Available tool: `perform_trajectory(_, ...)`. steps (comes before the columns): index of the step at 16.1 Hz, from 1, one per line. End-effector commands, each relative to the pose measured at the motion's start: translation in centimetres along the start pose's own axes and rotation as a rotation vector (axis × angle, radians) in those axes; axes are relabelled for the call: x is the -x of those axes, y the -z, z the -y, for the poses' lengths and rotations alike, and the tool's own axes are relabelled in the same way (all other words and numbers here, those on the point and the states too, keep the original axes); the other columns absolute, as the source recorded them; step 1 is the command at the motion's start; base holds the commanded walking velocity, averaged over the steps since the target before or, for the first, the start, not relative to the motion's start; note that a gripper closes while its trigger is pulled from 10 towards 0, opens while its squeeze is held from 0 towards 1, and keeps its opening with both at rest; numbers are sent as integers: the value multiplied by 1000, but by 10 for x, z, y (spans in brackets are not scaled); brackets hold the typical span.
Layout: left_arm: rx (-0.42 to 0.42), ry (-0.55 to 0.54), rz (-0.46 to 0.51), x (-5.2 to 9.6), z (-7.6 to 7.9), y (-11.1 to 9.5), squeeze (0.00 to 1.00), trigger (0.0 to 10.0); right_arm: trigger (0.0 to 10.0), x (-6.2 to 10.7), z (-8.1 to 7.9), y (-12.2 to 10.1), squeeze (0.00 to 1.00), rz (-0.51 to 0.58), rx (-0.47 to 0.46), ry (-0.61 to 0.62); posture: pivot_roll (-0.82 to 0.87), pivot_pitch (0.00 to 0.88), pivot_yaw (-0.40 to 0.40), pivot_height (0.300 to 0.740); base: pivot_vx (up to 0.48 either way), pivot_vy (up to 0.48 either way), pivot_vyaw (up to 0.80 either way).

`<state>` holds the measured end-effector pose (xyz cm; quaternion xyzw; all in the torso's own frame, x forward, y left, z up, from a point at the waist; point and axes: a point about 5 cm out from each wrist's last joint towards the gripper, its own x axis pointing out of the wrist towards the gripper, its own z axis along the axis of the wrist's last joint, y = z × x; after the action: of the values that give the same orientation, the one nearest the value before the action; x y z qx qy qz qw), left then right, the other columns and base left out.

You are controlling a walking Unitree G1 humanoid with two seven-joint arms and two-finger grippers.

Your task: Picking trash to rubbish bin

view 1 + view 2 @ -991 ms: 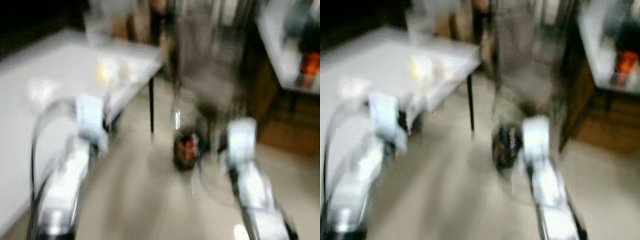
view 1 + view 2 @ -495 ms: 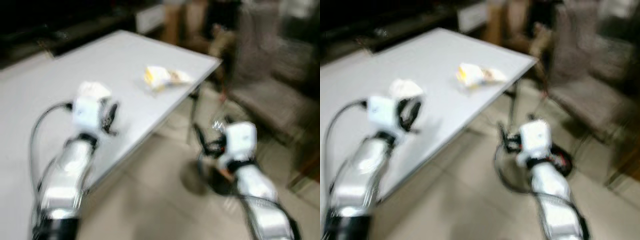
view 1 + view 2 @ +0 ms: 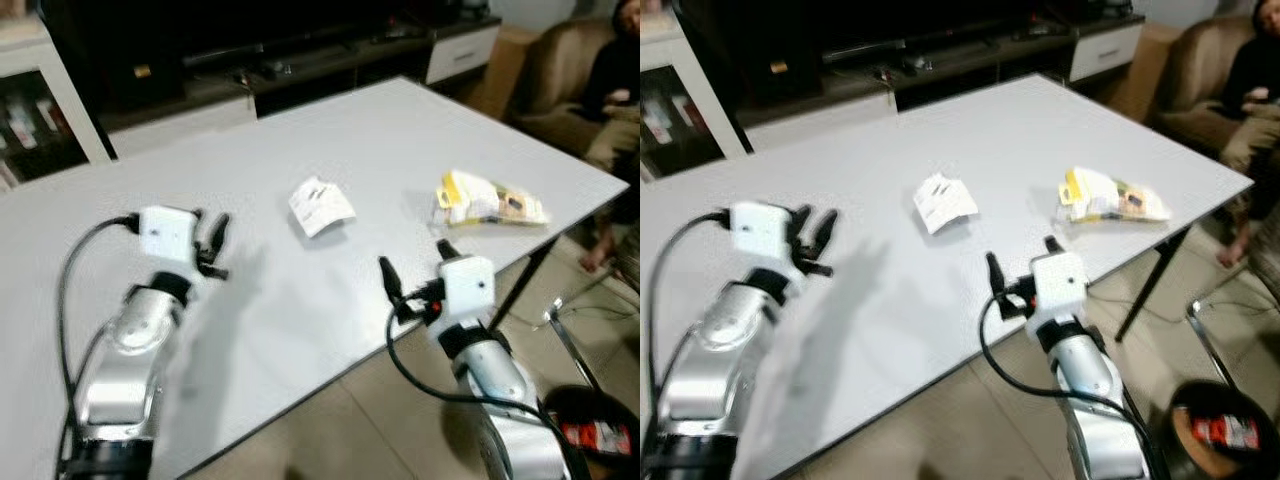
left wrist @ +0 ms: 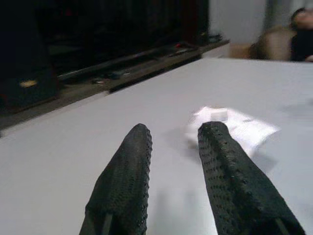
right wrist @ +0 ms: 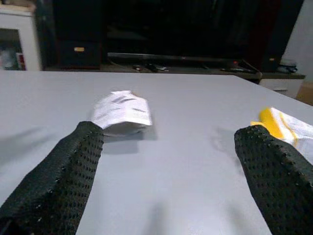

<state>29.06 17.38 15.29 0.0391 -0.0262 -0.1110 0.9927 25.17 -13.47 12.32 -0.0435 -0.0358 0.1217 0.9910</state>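
My right gripper (image 3: 1020, 272) hung spread; the crumpled paper (image 3: 944, 202) looked light, soft, best pinched at its raised fold.

crumpled white paper (image 3: 321, 206) mid-table, yellow-white wrapper (image 3: 487, 201) flat near table edge, well apart

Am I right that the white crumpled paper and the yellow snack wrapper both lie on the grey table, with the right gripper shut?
Not quite: the right gripper is wide open, as the right wrist view shows. The white crumpled paper and yellow snack wrapper do lie on the grey table.
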Motion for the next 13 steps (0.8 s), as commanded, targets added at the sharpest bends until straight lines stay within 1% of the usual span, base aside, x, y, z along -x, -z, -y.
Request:
perform_trajectory(1,40,40,-35,1,6,8,0,10000,10000,1,5,-3,0,14,5,18,-47,0,28,740,0,0,0)
perform_trajectory(2,66,70,-47,1,11,13,0,10000,10000,1,6,0,0,1,30,21,-47,0,27,740,0,0,0)
perform_trajectory(3,79,89,-49,0,13,14,0,10000,10000,0,6,0,0,-4,35,22,-47,0,27,740,0,0,0)
perform_trajectory(4,100,131,-67,-1,21,18,0,10000,10000,2,10,3,0,-21,59,47,-52,0,34,740,0,0,0)
perform_trajectory(6,121,154,-95,-2,27,25,0,10000,10000,4,15,4,0,-32,67,82,-61,0,38,740,0,0,0)
perform_trajectory(7,98,161,-120,-2,30,31,0,10000,10000,6,18,5,0,-40,42,107,-58,0,30,740,0,0,0)
perform_trajectory(8,89,132,-134,-5,30,35,0,10000,10000,4,19,7,0,-53,51,101,-62,0,23,740,0,0,0)
perform_trajectory(9,85,113,-129,-4,30,36,0,10000,10000,5,19,8,0,-60,68,86,-58,0,11,740,0,0,0)
perform_trajectory(10,104,112,-112,-2,31,35,0,10000,10000,6,18,9,0,-65,66,81,-51,0,-4,740,0,0,0)
perform_trajectory(12,66,75,-116,5,30,37,0,10000,10000,2,15,12,0,-85,78,33,-37,0,-34,740,0,0,-503)
perform_trajectory(13,59,75,-114,8,30,37,0,10000,10000,3,13,12,0,-81,79,24,-35,0,-37,740,0,0,-594)
